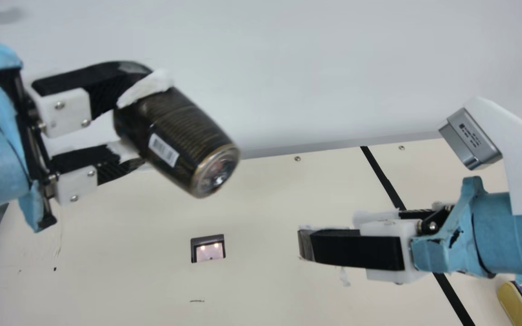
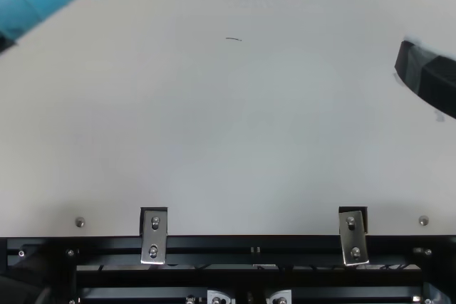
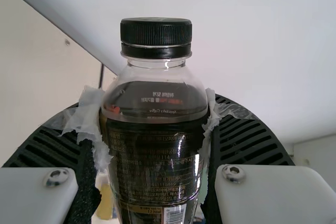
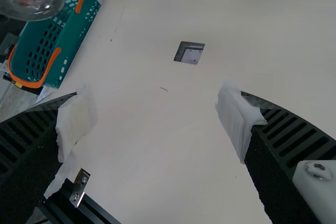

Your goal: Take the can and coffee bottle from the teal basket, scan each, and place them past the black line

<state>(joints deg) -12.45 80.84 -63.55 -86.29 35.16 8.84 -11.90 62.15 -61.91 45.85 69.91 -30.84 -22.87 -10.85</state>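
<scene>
Coffee bottle (image 1: 175, 140) is clamped, tilted, in your left end effector (image 1: 136, 123), short of the black line (image 1: 382, 178). Your right end effector (image 4: 152, 106) stands open. Probable can (image 1: 521, 301) rests past the line. Bottle scan unconfirmed; its placement remains outstanding.

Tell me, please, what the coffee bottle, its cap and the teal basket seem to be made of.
The coffee bottle looks like clear, glossy plastic, though possibly glass: liquid shows through above the dark label. Its cap looks like matte black plastic, finely ribbed. The teal basket seems smooth moulded plastic, from its perforated walls.
</scene>
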